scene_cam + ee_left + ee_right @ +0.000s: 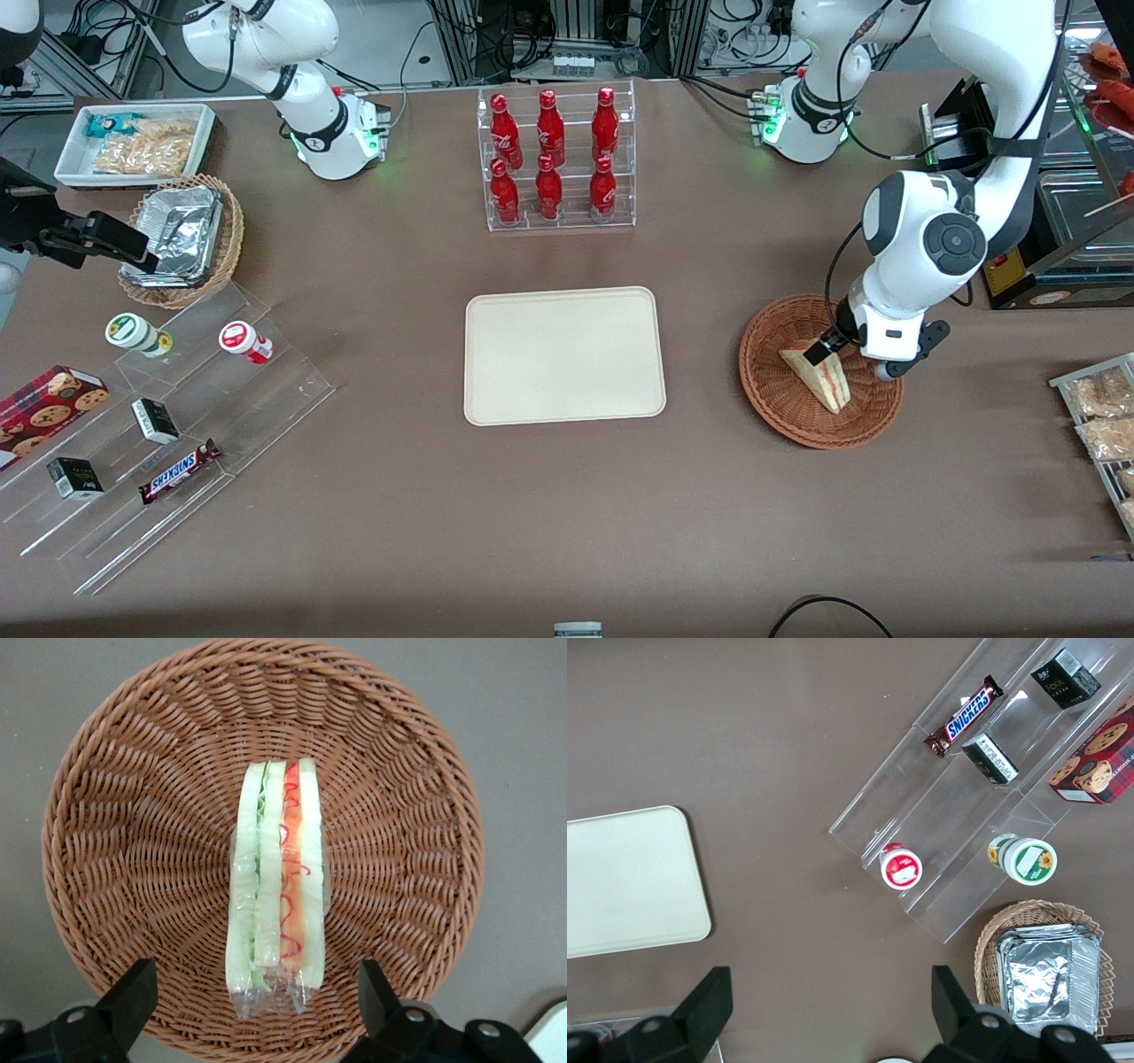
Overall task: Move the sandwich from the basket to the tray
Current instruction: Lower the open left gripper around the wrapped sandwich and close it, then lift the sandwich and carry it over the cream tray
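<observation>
The sandwich is a plastic-wrapped wedge of white bread with green, pink and red layers, lying in the round reddish-brown wicker basket at the working arm's end of the table. My gripper hangs low over the basket, just above the end of the sandwich that is farther from the front camera. In the left wrist view the gripper is open; its black fingers stand wide on either side of the sandwich, clear of it, above the basket. The cream tray lies bare at the table's middle and shows in the right wrist view as the tray.
A clear rack of red bottles stands farther from the front camera than the tray. A stepped acrylic display with snacks, a tan basket of foil containers and a white bin lie toward the parked arm's end. Snack packets lie on the display.
</observation>
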`<state>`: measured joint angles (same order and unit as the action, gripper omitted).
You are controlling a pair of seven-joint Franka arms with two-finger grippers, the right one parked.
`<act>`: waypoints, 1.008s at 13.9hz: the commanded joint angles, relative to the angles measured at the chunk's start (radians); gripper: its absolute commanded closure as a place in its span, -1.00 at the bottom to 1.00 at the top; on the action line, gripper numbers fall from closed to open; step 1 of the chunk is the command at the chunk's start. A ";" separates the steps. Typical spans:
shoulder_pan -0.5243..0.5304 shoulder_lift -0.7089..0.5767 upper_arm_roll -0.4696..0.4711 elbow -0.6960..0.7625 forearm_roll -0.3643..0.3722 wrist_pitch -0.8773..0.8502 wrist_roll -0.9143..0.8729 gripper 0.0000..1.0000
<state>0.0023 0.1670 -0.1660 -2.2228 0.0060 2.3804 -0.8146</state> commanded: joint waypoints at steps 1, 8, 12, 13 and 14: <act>-0.007 0.026 0.003 -0.009 -0.006 0.049 -0.018 -1.00; -0.007 0.098 0.003 -0.006 -0.006 0.128 -0.015 -0.99; -0.007 0.120 0.005 -0.006 -0.006 0.154 -0.003 -0.17; -0.007 0.118 0.005 -0.006 -0.006 0.152 -0.001 0.12; -0.007 0.115 0.005 -0.006 -0.006 0.151 0.002 0.33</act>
<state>0.0023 0.2907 -0.1658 -2.2248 0.0060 2.5180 -0.8149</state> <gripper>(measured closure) 0.330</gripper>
